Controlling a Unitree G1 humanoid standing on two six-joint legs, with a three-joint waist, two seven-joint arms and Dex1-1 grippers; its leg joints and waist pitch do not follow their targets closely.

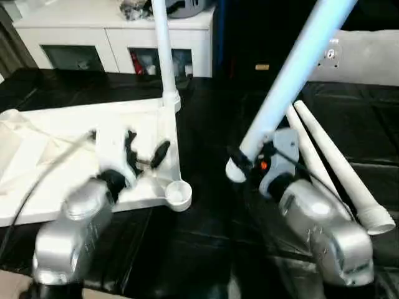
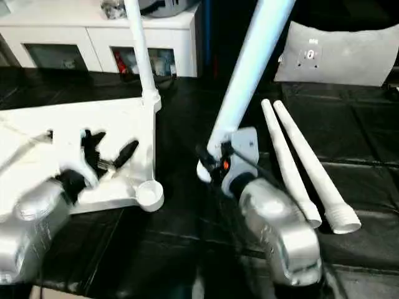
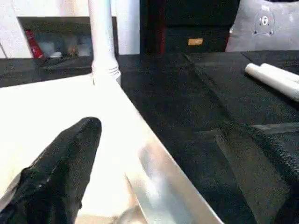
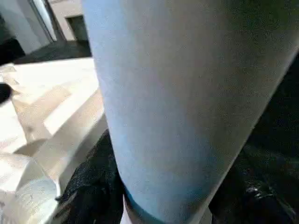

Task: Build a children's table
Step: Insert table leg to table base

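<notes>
Here, on the far left, the square white table top (image 1: pixel 75 156) lies upside down on the black floor (image 1: pixel 206 237), its raised rim up and its round corner sockets showing; one leg (image 1: pixel 163 50) already stands upright in the far corner socket, while the near corner socket (image 1: pixel 177 194) sits empty. Over the top's near right part hangs the left gripper (image 1: pixel 144 149), its two black fingers spread wide and grasping nothing. Moving right across bare floor, the right gripper (image 2: pixel 215 163) is closed round the narrow end of a second leg (image 2: pixel 249 62), which slants up and away out of the picture; the close wrist view shows the black fingers (image 4: pixel 93 186) pressed against its smooth white barrel. Further right, two spare legs (image 2: pixel 299 162) lie side by side on the floor, touching, their wide ends toward the robot, with a grey-white cushion (image 2: pixel 349 53) behind them and a white cabinet (image 1: pixel 118 37) at the back left. The legs look like light, stiff, hollow plastic with a glossy skin, so likely to slip or swing; a hold near the thick end, unlike now, should steer the end into a socket best. The top seems rigid and light too, apt to slide unless steadied by its rim.
</notes>
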